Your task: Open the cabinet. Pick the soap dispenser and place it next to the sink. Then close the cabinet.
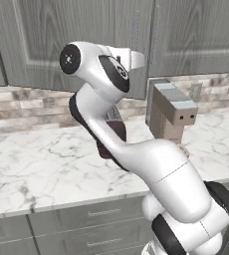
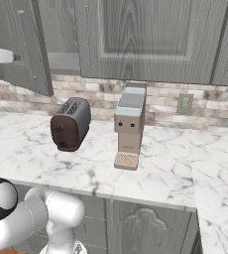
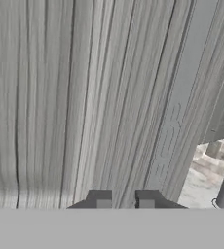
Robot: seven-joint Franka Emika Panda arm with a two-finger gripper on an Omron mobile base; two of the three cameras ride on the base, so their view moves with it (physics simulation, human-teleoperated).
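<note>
Half-hidden gripper (image 3: 123,199) partly open, cabinet (image 3: 84,97) interior partly seen

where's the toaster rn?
The dark maroon, rounded toaster sits on the white marble counter against the brick backsplash, left of the tan boxy coffee machine in the right base view, below the grey wood-grain cabinet door that stands ajar.
</note>
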